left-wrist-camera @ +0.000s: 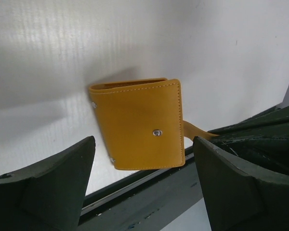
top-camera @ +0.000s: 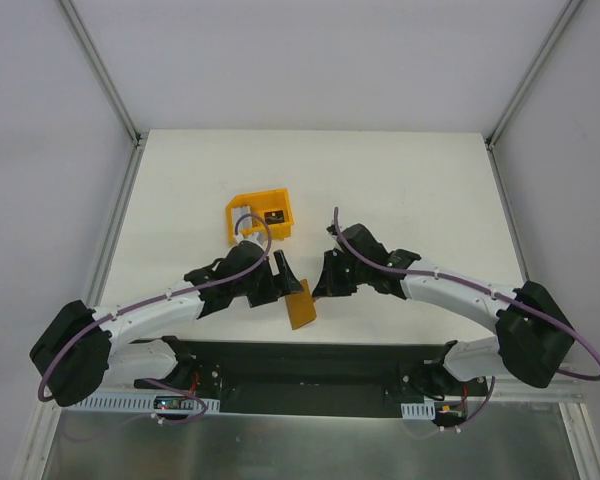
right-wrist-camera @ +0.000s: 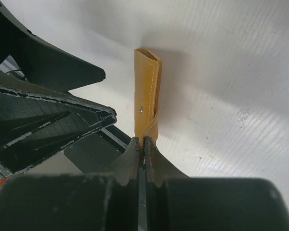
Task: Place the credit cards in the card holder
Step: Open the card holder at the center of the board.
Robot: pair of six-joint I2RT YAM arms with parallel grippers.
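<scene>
I see a yellow-orange plastic bin (top-camera: pixel 260 198) sitting on the white table (top-camera: pixel 410 190), left of centre. A black mounting plate (top-camera: pixel 310 365) lies along the near edge, and a grey frame rail (top-camera: pixel 113 222) borders the table's left side.

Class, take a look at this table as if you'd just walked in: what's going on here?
The right arm's tool is shut on the strap of a folded orange wallet and holds it up on edge. The left arm's tool faces the wallet, open and gripping nothing. The cards appear to lie in the yellow bin farther back, untouched.
</scene>
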